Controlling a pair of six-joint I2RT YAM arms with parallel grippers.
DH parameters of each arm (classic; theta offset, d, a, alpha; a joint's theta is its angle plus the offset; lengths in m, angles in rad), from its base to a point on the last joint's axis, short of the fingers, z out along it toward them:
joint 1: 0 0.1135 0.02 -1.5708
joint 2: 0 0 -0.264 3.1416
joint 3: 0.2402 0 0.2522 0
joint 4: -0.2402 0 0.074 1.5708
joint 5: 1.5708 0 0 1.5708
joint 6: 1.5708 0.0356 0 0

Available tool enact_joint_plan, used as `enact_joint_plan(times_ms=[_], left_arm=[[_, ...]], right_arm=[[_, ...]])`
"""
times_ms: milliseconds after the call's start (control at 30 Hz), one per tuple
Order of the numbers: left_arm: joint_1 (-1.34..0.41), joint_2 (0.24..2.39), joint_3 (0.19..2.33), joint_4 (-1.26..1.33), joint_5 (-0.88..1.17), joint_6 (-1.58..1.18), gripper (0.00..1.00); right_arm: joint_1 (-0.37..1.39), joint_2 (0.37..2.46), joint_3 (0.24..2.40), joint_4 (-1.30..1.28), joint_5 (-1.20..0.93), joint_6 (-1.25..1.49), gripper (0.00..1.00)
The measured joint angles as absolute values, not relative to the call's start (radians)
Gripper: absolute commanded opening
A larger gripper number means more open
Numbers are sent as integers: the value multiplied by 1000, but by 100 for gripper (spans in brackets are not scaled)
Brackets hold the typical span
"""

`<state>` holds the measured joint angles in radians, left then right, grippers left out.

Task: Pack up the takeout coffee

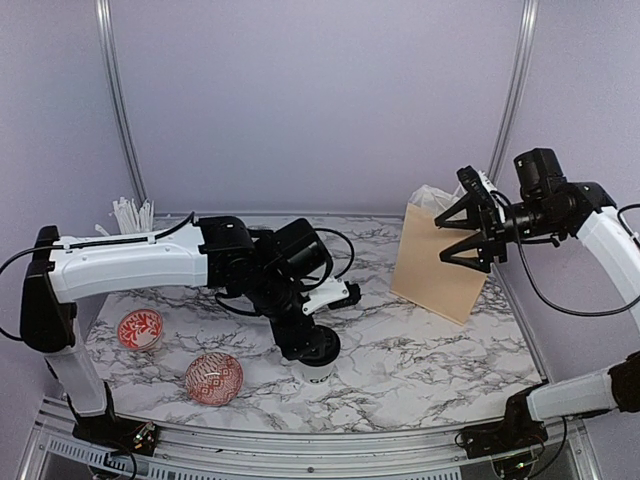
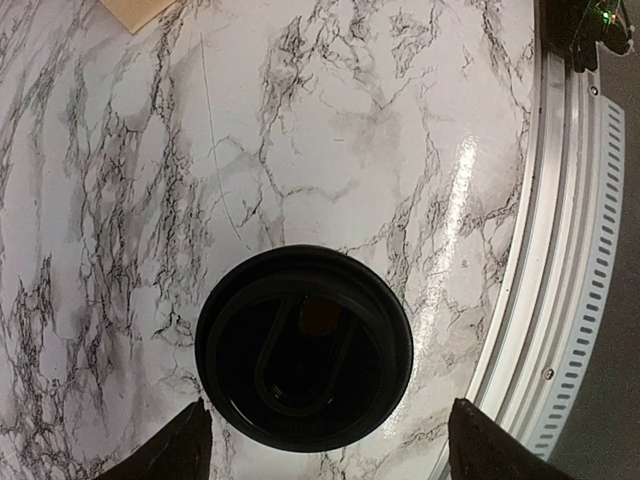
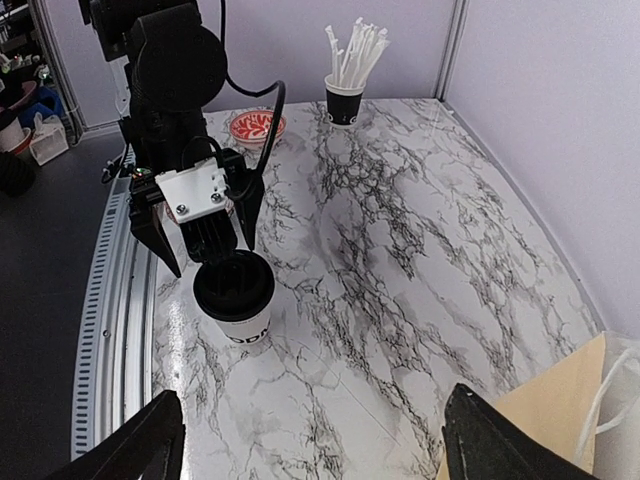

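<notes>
- The left tool (image 2: 328, 404) points down at a slant over the cup (image 3: 234, 305). Its two fingers (image 2: 175, 450) are spread wider than the lid, one on each side, and grip nothing.
- There is one coffee cup. It stands upright on the counter (image 1: 420, 360), near the front edge and about midway across, directly under the left tool.
- The cup is white paper with black lettering low on its side, only partly readable.
- There is one lid (image 2: 303, 360) on the cup. It is round and black with a raised rim, and has a sunken oval with a small brown spot in it.
- The right tool (image 1: 452, 240) hangs in the air with its jaws wide apart and nothing between them. It is just beside the top of the bag (image 1: 440, 262).
- There is one tan paper bag, standing upright at the back right of the counter, well apart from the cup.
- There are two red-and-white patterned bowls at the front left. One (image 1: 140, 328) opens upward. The other (image 1: 213, 378) shows its rounded outside and sits nearer the cup.
- There is one dark cup of white straws (image 3: 345, 100) in the back left corner.
</notes>
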<state>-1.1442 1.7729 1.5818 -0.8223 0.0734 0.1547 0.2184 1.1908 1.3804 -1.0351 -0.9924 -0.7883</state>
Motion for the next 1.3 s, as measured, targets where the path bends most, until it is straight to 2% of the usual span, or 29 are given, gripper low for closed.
enact_joint_plan(times_ms=[600,900,1033,1300], left_arm=[[-1147,1962,1790,-973,-6,297,79],[-1146,2002,1822,-1008,18,316,74],[-1145,2006,1828,-1015,17,319,69],[-1146,2008,1837,-1027,14,307,64]], right_arm=[[218,1127,1279,-1015,-986,-802,87],[218,1127,1272,-1014,-986,-816,87],[218,1127,1272,-1015,-986,-817,87],[218,1127,1406,-1015,-914,-783,86]])
